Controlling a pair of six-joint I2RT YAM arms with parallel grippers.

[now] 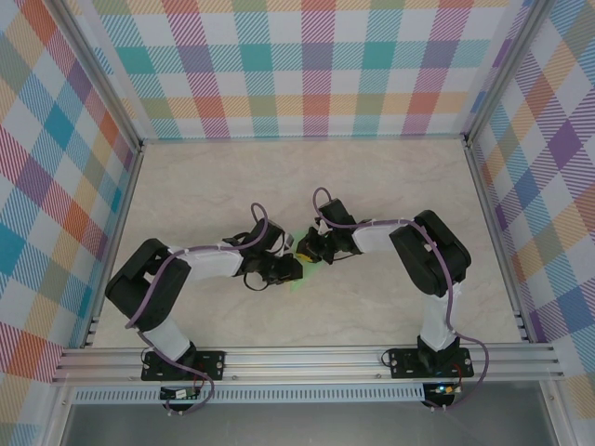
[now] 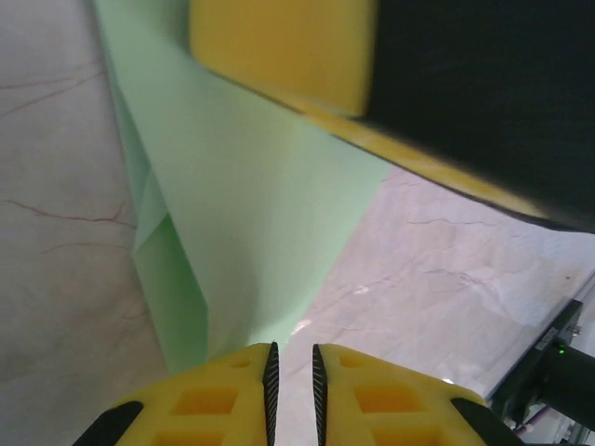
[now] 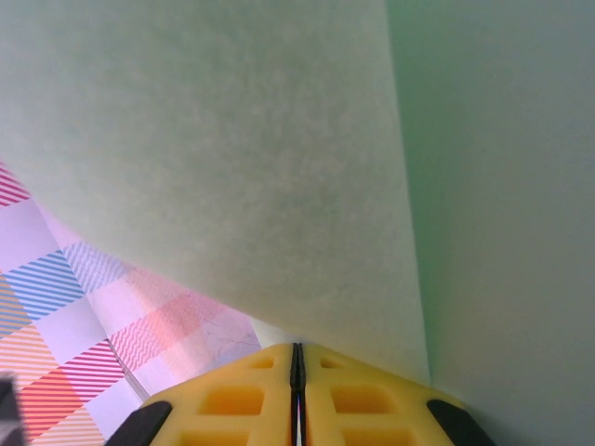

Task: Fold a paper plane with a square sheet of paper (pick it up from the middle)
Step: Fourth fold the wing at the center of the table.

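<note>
The sheet of paper is pale mint green and folded into a long narrow shape with layered flaps. It rests on the table between the two arms. My right gripper is shut on its upper part; its jaws are pressed together at the paper's edge. One yellow finger of it lies over the top of the paper in the left wrist view. My left gripper sits just by the paper's lower end. It is open by a narrow gap showing bare table, with the paper beside its left finger.
A pale marble-patterned tabletop lies under both arms. Checked colourful walls close in the back and sides. An aluminium rail runs along the near edge by the arm bases.
</note>
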